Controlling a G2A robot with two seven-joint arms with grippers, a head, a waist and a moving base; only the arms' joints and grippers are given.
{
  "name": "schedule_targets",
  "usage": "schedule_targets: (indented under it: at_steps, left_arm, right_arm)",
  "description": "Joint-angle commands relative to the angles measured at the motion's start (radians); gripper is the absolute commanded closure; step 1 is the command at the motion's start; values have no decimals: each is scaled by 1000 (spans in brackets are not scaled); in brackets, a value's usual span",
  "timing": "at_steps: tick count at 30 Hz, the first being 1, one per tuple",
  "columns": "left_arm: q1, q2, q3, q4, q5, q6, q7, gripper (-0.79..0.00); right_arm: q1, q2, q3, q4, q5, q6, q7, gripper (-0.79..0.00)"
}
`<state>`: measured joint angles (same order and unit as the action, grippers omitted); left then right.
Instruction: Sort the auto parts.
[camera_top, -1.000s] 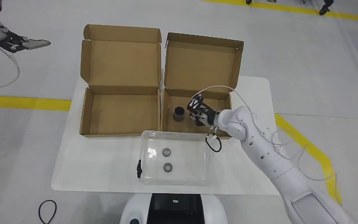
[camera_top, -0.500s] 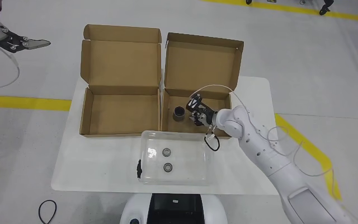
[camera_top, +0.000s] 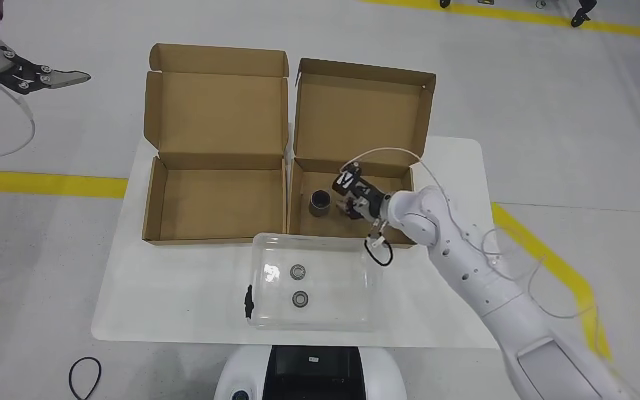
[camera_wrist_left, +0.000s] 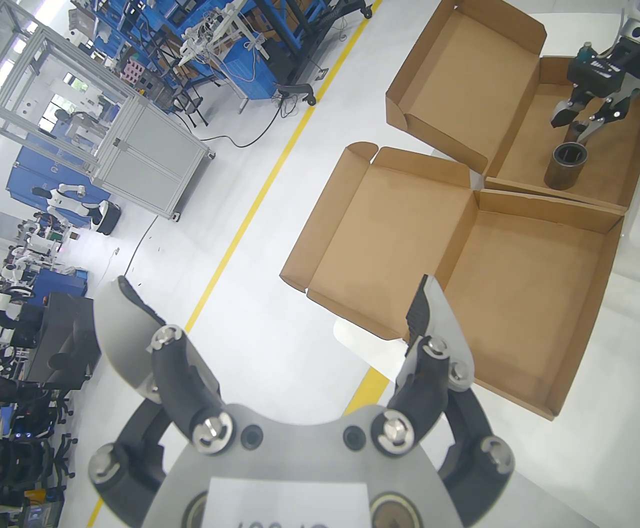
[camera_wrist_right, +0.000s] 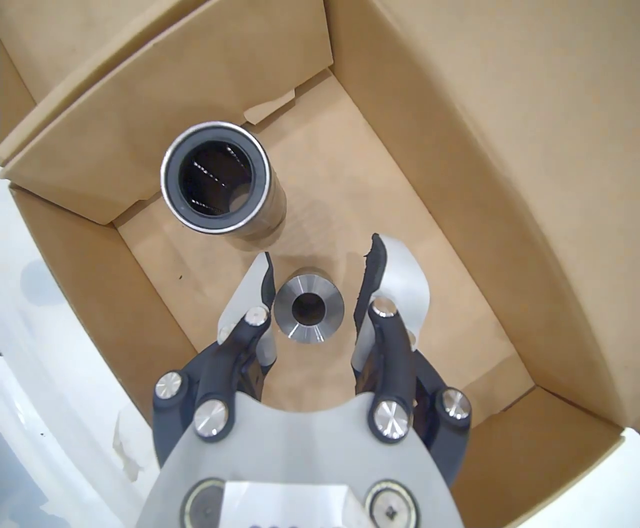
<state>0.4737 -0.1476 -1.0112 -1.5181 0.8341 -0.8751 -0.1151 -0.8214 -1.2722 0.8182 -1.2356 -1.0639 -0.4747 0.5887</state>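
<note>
**A:** Top view. Where did the parts lie?

**B:** Two open cartons stood side by side on the table (camera_top: 440, 170). The left carton (camera_top: 215, 205) was bare. The right carton (camera_top: 360, 110) held a linear bearing (camera_top: 319, 202) standing on end, and the right gripper (camera_top: 352, 207) was inside that carton just beside it. Two ring bearings (camera_top: 297, 271) lay in the clear tray (camera_top: 340, 300), nearer the robot.

**A:** Left wrist view?

**B:** The left gripper (camera_wrist_left: 272, 287) hung out beyond the left carton. Its jaws were spread wide with nothing between them.

**A:** Right wrist view?

**B:** A steel bushing (camera_wrist_right: 309, 311) stood on end on the carton floor, between the right gripper's jaws. The jaws were parted, with a gap showing on one side, so it was not pinched. The linear bearing stood near it, not touching.

**A:** Handling notes?

**B:** My judgement is that the bushing is solid metal, so rigid, heavy for its bulk, and polished enough to slip. I would take hold across its straight outer wall, below the chamfered rim, with the pads square to it. The linear bearing is taller and looks liable to tip if nudged.
</note>
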Motion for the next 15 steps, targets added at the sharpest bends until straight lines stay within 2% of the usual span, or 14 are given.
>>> schedule_targets:
  at_steps: [1,10,15]
  left_arm:
    - [0,0,0,0,0,0,0,-785]
    - [0,0,0,0,0,0,0,-785]
    - [0,0,0,0,0,0,0,-785]
  right_arm:
    - [-17,8,20,-47,-8,-3,11,-332]
    - [-124,48,105,-325,-58,-52,49,-351]
    - [-190,61,120,-465,-53,-125,13,-363]
